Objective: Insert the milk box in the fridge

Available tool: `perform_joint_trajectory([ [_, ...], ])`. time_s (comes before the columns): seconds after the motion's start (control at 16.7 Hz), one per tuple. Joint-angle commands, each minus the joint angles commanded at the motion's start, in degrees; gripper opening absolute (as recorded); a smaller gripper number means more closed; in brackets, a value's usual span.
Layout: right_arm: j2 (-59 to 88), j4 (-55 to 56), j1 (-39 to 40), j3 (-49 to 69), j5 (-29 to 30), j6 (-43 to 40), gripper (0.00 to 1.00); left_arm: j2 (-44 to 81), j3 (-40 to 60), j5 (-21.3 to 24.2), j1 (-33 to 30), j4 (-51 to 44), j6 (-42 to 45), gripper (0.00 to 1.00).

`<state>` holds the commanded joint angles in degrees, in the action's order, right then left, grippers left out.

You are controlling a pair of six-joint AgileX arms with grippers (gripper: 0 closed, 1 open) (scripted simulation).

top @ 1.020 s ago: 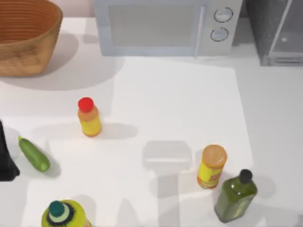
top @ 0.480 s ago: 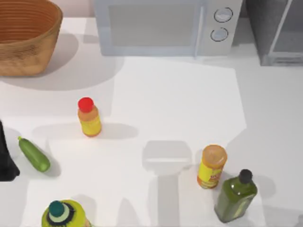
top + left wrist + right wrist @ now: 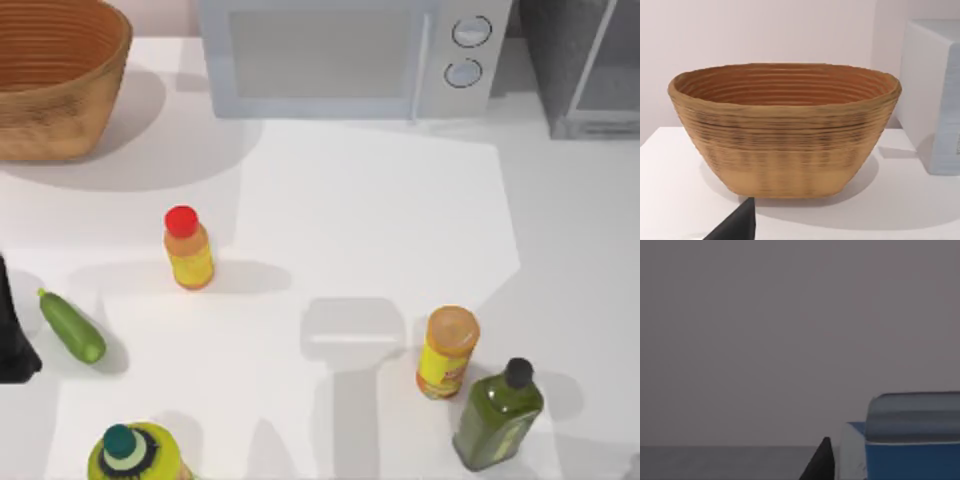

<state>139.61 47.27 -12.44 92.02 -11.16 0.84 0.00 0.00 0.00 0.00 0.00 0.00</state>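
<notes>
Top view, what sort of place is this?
Probably a kitchen counter: a microwave and a fridge at the back, an olive oil bottle and a cucumber on the white table.

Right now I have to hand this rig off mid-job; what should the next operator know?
Left gripper: parked at the table's left edge beside the cucumber, facing the basket.
Right gripper: right next to the milk box; a grip cannot be confirmed.
Fridge: back right corner of the table, right of the microwave.
Done: cannot tell whether the box is inside.
Left: confirm it sits in the fridge, let go, pull back.
</notes>
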Motion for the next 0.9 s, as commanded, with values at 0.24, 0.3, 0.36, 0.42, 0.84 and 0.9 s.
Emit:
perform_joint_trajectory([
  [0.24,0.0,0.0,0.0,0.0,0.0,0.0,0.6,0.0,0.0,0.0,0.0,0.0,0.0,1.0],
  [0.3,0.0,0.0,0.0,0.0,0.0,0.0,0.68,0.0,0.0,0.0,0.0,0.0,0.0,1.0],
  [0.36,0.0,0.0,0.0,0.0,0.0,0.0,0.75,0.0,0.0,0.0,0.0,0.0,0.0,1.0],
  [0.42,0.0,0.0,0.0,0.0,0.0,0.0,0.83,0.0,0.0,0.0,0.0,0.0,0.0,1.0],
  [0.84,0.0,0.0,0.0,0.0,0.0,0.0,1.0,0.0,0.0,0.0,0.0,0.0,0.0,1.0],
  [0.9,0.0,0.0,0.0,0.0,0.0,0.0,1.0,0.0,0.0,0.0,0.0,0.0,0.0,1.0],
])
